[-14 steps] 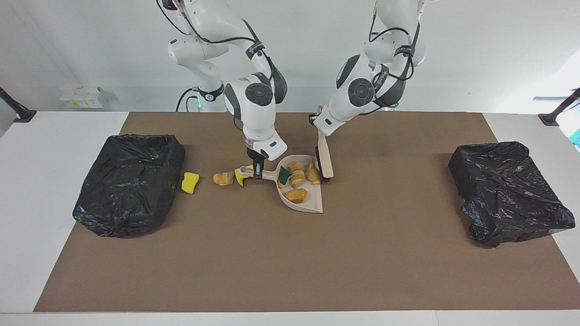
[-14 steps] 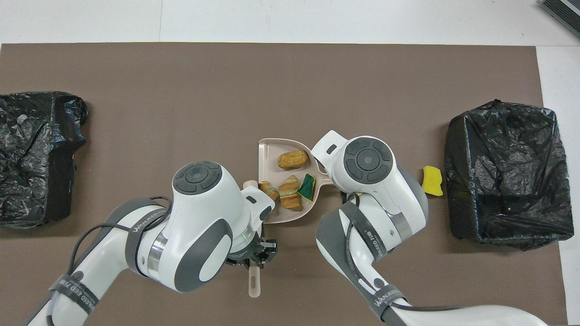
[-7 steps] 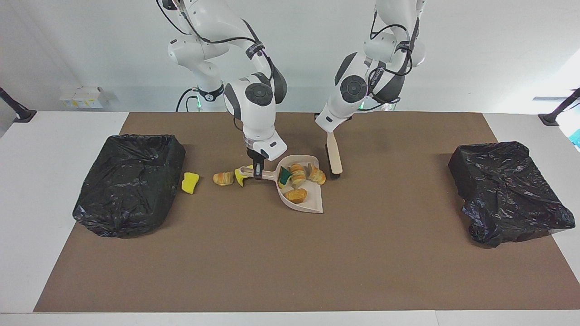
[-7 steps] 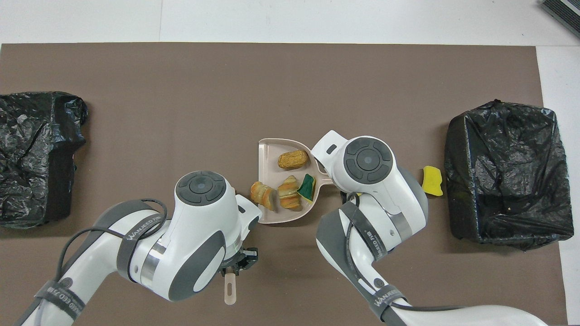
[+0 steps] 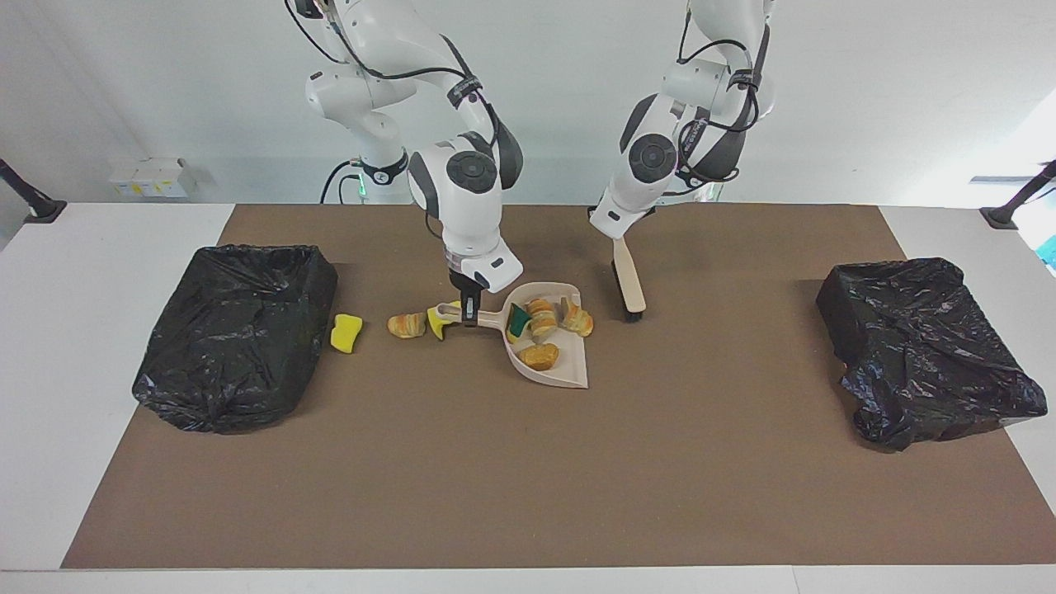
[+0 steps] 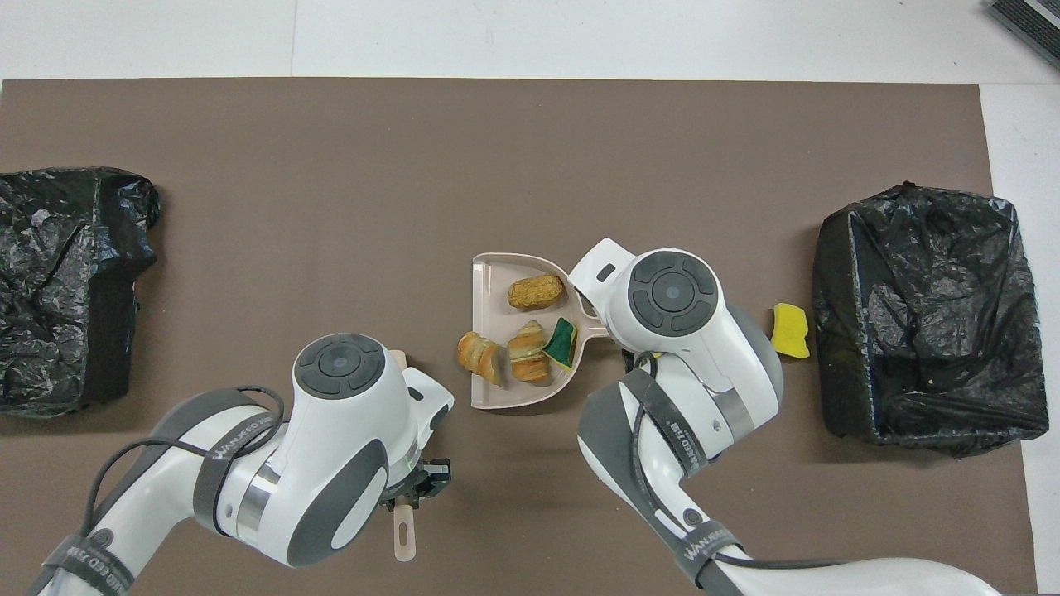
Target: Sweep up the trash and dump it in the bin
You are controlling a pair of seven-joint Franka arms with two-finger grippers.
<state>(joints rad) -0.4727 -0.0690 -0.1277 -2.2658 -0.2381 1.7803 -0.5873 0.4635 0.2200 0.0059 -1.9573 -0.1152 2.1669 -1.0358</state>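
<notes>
Facing view: trash is seven small pieces. Four sit in the beige dustpan (image 5: 549, 346): a green-backed sponge chunk (image 5: 518, 320), a layered tan pastry (image 5: 541, 318), a croissant-like one (image 5: 575, 318) at the pan's edge toward the left arm's end, and a golden bread piece (image 5: 538, 355) farthest from the robots. Three are out on the mat toward the right arm's end: a croissant (image 5: 407, 325) and a yellow sponge wedge (image 5: 438, 320) just beside the pan's handle, plus a wavy yellow sponge (image 5: 346, 332) next to the black-bagged bin (image 5: 235, 334).

Right gripper (image 5: 469, 311) is clenched on the dustpan handle, pan flat on the mat. Left gripper (image 5: 615, 233) is clamped on the handle of the beige brush (image 5: 629, 282); black bristles are down near the mat, beside the pan but apart from it, toward the left arm's end.

Surface: brown mat (image 5: 528, 462) over a white table (image 5: 74, 289). A second black-bagged bin (image 5: 920, 351) is at the left arm's end. Plain white wall past the robots' bases.
</notes>
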